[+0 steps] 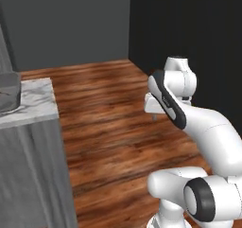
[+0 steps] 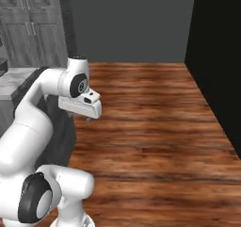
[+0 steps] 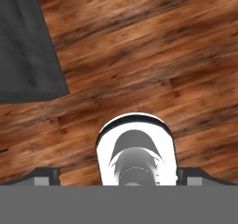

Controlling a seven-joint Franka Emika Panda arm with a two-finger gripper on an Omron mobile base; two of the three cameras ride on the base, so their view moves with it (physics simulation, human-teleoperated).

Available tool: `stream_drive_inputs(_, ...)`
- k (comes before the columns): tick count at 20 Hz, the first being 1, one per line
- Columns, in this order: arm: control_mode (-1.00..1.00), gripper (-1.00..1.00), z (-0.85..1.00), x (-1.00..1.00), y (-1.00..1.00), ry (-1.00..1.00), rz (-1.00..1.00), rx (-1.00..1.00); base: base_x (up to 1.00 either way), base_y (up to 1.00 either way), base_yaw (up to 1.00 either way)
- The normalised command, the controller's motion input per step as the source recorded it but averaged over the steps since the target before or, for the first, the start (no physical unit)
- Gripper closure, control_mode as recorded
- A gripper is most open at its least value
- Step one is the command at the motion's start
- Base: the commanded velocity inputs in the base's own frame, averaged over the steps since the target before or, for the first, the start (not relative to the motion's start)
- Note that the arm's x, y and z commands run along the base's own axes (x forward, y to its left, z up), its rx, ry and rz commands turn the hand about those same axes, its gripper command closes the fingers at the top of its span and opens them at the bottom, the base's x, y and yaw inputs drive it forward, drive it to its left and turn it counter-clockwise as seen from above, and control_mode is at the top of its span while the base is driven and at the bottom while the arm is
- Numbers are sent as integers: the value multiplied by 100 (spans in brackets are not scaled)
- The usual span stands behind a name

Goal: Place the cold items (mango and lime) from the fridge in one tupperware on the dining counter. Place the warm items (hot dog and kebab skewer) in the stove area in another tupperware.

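Your pincer [image 3: 119, 174] stands wide and empty, pointing down at the wood floor [image 3: 148, 56]. At nine o'clock in the left base view, the marble surface [image 1: 35, 101] carries a dark grey tray [image 1: 9, 92].

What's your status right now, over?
Gripper open, empty, pointing at wood floor. Dining counter corner at left, dark tray on it. Nothing in the way.

Arm folded, gripper [image 3: 119, 174] downward, fingers [image 3: 44, 175] apparently spread wide, empty.
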Motion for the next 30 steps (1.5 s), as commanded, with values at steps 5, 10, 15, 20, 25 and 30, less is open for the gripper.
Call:
stream_drive_inputs(5, 100, -100, 0, 0, 0, 0, 0, 0, 65, -100, 15)
stream_drive_inputs(10, 100, -100, 0, 0, 0, 0, 0, 0, 80, -76, 29)
stream_drive_inputs(15, 100, -100, 0, 0, 0, 0, 0, 0, 100, -29, 28)
stream_drive_inputs(20, 100, -100, 0, 0, 0, 0, 0, 0, 100, -7, 15)
stream_drive_inputs(25, 100, -100, 0, 0, 0, 0, 0, 0, 100, -1, 1)
stream_drive_inputs(30, 100, -100, 0, 0, 0, 0, 0, 0, 100, -15, 20)
